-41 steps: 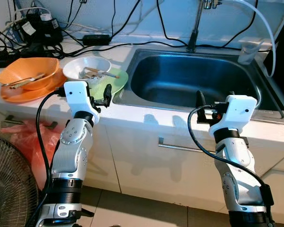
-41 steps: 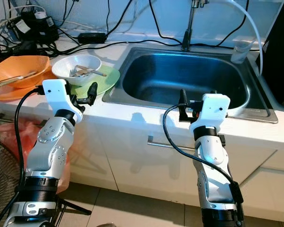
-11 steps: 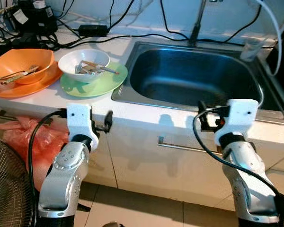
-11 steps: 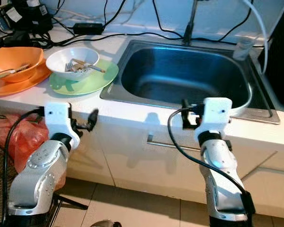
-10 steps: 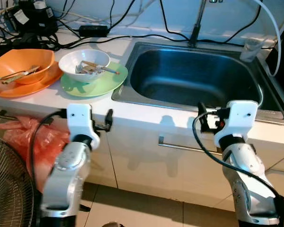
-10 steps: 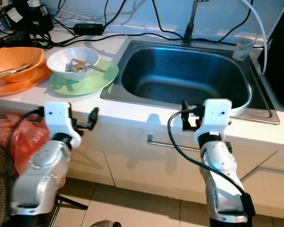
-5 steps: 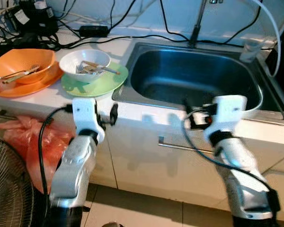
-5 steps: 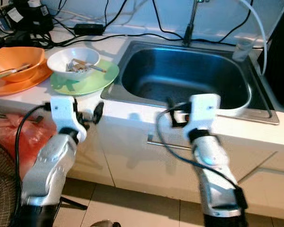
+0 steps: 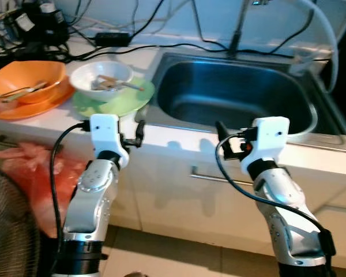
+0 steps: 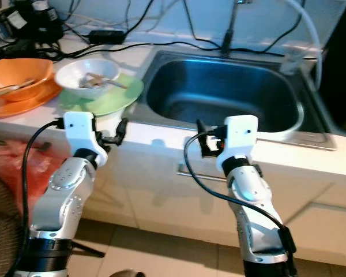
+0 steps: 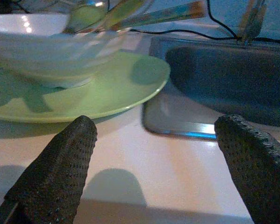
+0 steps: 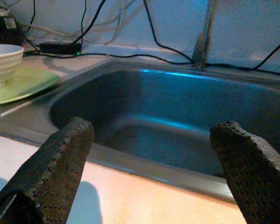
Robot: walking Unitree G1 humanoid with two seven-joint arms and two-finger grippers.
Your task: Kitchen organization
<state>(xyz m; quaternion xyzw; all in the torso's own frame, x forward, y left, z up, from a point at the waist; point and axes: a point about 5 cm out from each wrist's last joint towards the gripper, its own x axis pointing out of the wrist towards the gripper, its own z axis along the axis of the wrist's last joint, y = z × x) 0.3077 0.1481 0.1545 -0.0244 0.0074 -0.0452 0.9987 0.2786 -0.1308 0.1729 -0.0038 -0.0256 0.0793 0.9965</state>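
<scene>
Green plate (image 9: 118, 99) sits beside the sink (image 9: 242, 98), carrying the white bowl (image 9: 101, 79) of utensils. Left gripper (image 11: 149, 154) hovers near it, fingers spread, empty; right gripper (image 12: 149, 158) likewise. A careless nudge could tip the bowl.

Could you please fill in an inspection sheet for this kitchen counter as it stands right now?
Surface: white counter with a steel sink, basin bare.
Job's things: white bowl holding utensils sits on a green plate; orange bowl on an orange plate, to the left.
Clutter: clear cup by the sink's far right corner.
Grippers: left gripper open, at the counter edge near the green plate; right gripper open, before the sink's front rim.
Cables: black cables trail along the back of the counter.
Surroundings: red bag and a fan below left; cabinet handle.
</scene>
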